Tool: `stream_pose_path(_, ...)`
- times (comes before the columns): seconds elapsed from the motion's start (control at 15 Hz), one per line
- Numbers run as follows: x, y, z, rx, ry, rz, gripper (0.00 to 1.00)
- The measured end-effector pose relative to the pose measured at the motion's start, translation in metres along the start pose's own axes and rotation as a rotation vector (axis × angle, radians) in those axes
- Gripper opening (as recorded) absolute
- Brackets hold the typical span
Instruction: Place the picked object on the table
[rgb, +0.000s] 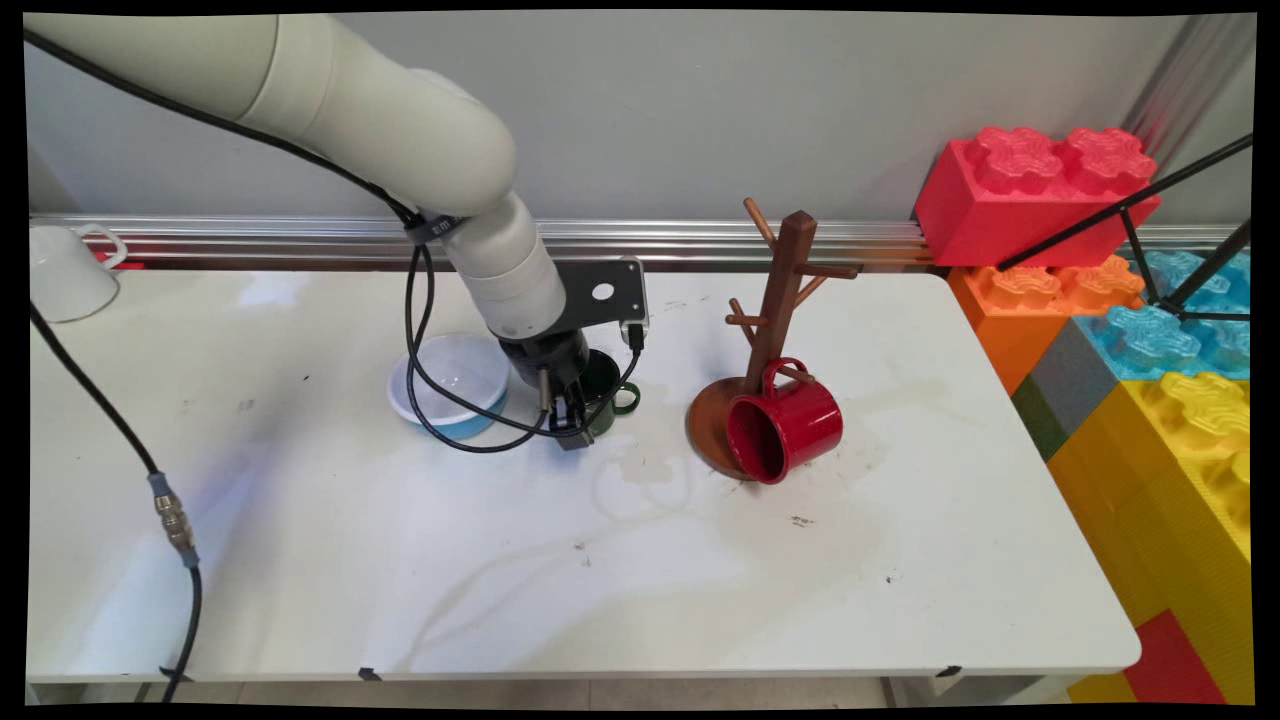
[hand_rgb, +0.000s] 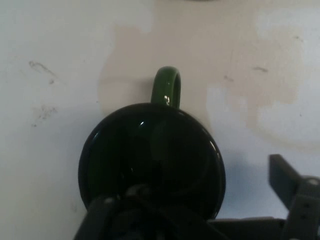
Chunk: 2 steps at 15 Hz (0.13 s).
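— Where is the pincer (rgb: 572, 420) standing just now?

— It is hanging low over the white table (rgb: 300, 560), right above the green mug (rgb: 610, 385). The mug is sitting upright directly under it, with the dark mouth looking up into the hand.

— Are the fingers together or apart?

— Apart, I am quite sure. From the hand's own camera, one finger (hand_rgb: 285, 180) is showing outside the mug's wall, with bare table between them. The other one is lying dark over the mug's mouth, on the opposite side. So the wall of the mug is lying between the two fingers. Whether any finger is touching the rim, I cannot tell.

— And the handle?

— The handle (hand_rgb: 166, 85) is pointing straight away from the pincer's linkage, crosswise to the line that is joining the two fingers. It is lying free of both fingers.

— What is standing around the pincer?

— On the side opposite to the handle, just beside the pincer, a white and blue bowl (rgb: 450, 375) is resting on the table. On the handle's side, somewhat farther away, a wooden mug tree (rgb: 775, 310) is standing. A red mug (rgb: 785, 420) is hanging by its handle from a low peg and leaning on the tree's round foot. Well apart, beyond the bowl, a white mug (rgb: 65, 270) is waiting at the table's far corner.
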Motion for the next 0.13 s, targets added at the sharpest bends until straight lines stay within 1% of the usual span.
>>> stream_pose_path(0.13, 0.0008, -0.0001, -0.0006, -0.004, 0.004, -0.006, 1.00)
